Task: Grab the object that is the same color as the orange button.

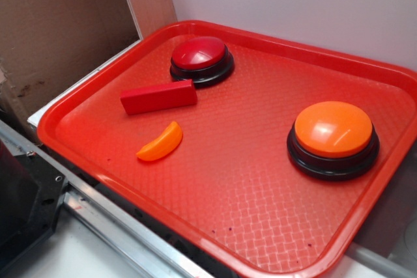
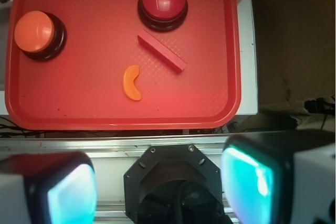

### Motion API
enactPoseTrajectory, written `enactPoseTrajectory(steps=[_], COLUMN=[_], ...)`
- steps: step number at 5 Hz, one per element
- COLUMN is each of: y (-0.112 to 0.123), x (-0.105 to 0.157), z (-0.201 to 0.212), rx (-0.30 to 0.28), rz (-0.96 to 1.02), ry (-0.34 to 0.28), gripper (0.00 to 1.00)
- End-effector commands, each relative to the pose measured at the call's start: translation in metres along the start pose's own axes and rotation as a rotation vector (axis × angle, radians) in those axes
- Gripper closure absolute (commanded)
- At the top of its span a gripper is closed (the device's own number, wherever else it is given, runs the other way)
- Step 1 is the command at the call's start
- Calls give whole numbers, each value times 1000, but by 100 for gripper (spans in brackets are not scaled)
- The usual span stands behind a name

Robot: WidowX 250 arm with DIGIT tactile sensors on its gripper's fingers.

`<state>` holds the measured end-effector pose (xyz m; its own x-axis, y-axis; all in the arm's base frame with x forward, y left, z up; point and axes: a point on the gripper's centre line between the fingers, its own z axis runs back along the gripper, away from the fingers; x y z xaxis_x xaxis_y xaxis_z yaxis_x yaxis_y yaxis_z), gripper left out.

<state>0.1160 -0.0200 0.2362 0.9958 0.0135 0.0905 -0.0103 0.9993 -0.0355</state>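
In the exterior view, a slab of brown cardboard (image 1: 58, 30) stands at the far left behind a metal rail (image 1: 111, 222) that runs along the near edge of a red plastic tray (image 1: 260, 226). On the tray's left half lies a red rectangular block (image 1: 158, 97), flat and angled, and just in front of it, apart from it, rests the small orange crescent wedge (image 1: 160, 142), curved side toward the tray's near rim and nothing touching it. Behind the block, near the tray's far edge, sits the red domed button (image 1: 201, 58) on its black base, close beside the block's right end. Well over on the right half stands the large orange button (image 1: 333, 136), also on a black base, well apart from the wedge. The wrist view looks down on the same tray from above the rail: the orange button (image 2: 38, 33) is at upper left, the wedge (image 2: 132, 82) near the middle of the tray, the block (image 2: 161, 51) slanting just above and right of it, and the red button (image 2: 163, 2) at the top. The gripper (image 2: 157, 187) hangs outside the tray over the rail, its two teal-padded fingers (image 2: 249, 179) spread wide with nothing between them, far from the wedge.
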Motion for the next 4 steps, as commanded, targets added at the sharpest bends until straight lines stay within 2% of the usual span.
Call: enactPoseTrajectory(steps=[1,2,3,4], y=[0,-7,-12,-16], x=[0,6,15,18], z=[0,-17,-52,-84], rx=[0,12,47,95], rz=[0,21,21,16], ry=[0,-21,-10,-44], gripper=[0,0,0,0])
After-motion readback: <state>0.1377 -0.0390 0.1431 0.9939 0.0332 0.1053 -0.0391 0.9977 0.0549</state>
